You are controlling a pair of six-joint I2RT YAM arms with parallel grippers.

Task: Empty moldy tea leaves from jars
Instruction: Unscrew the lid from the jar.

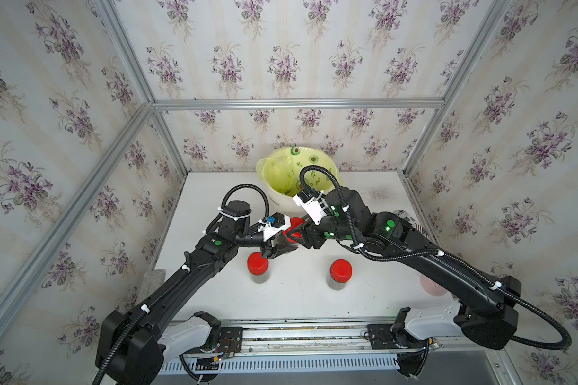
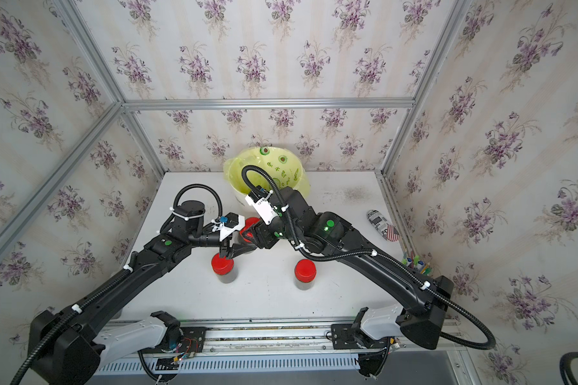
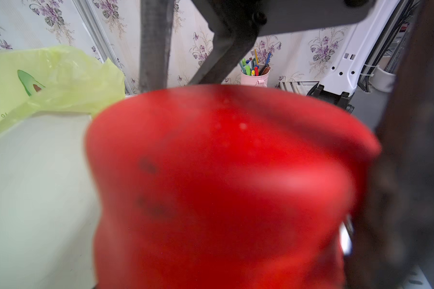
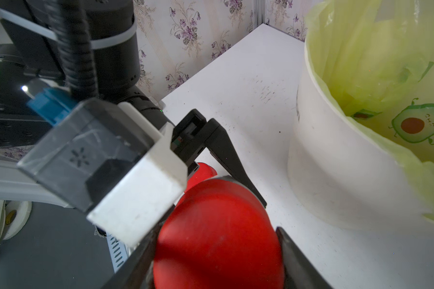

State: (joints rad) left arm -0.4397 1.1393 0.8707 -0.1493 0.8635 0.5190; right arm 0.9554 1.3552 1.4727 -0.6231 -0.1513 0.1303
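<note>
One of the jars hangs above the middle of the table between both arms, and its red lid (image 1: 296, 227) (image 2: 249, 228) (image 4: 218, 237) fills the left wrist view (image 3: 223, 187). My left gripper (image 1: 280, 249) (image 2: 237, 249) is shut on this jar's body, which its dark fingers hide. My right gripper (image 1: 297, 233) (image 4: 219, 227) has a finger pressed on each side of the lid. Two more jars (image 1: 258, 270) (image 1: 340, 275) (image 2: 223, 266) (image 2: 305, 274) stand upright nearer the front with lids on. Their walls look pale grey.
A white bin (image 1: 276, 200) (image 2: 244, 200) (image 4: 336, 162) with a yellow-green liner (image 3: 48, 80) stands at the back, just behind the grippers. A pink pen cup (image 1: 431, 286) (image 3: 254, 77) and a printed can (image 2: 382, 225) sit at the right edge. A grey block (image 1: 154, 276) lies at the left edge.
</note>
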